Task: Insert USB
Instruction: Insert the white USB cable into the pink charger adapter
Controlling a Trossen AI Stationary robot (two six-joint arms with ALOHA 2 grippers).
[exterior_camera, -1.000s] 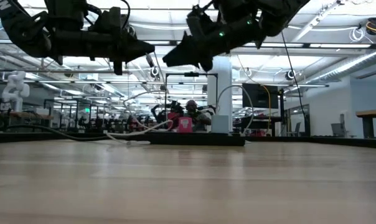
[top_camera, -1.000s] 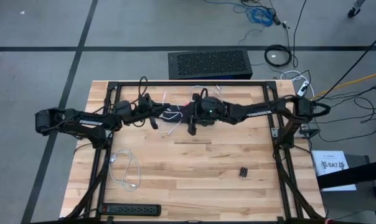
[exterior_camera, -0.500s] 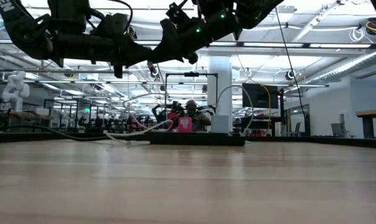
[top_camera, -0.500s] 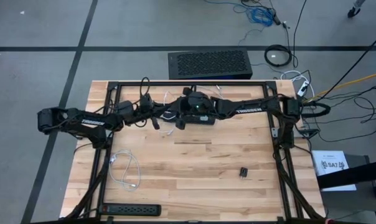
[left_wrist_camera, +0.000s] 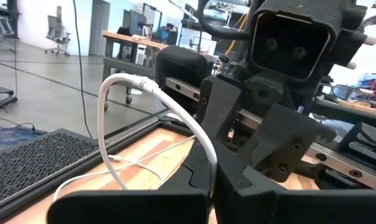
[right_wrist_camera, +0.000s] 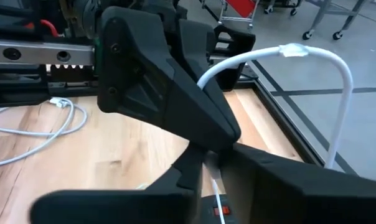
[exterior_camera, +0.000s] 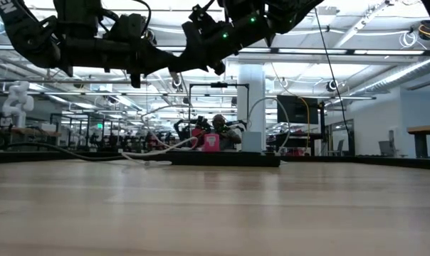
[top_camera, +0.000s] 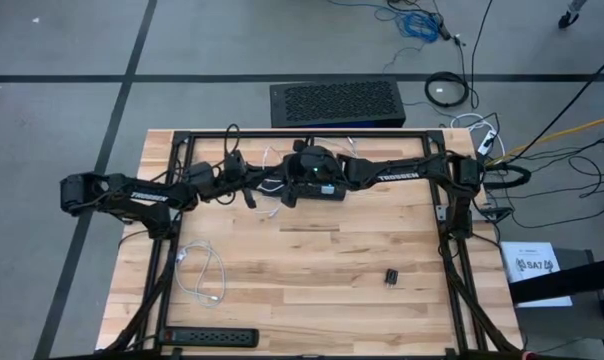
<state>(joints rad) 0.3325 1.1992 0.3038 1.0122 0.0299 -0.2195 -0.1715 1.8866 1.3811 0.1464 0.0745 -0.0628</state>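
A black power strip [top_camera: 210, 338] lies at the near edge of the tabletop [top_camera: 332, 275]; farther back both arms meet in mid-air; the left gripper [top_camera: 250, 195], fingers clenched, grasps a white cable [left_wrist_camera: 175, 118]; the right gripper [top_camera: 289, 196] narrows its fingers around that cable beside it.

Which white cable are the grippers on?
The looped cable held up at the table's far edge between both grippers; the other white cable lies loose near the power strip.
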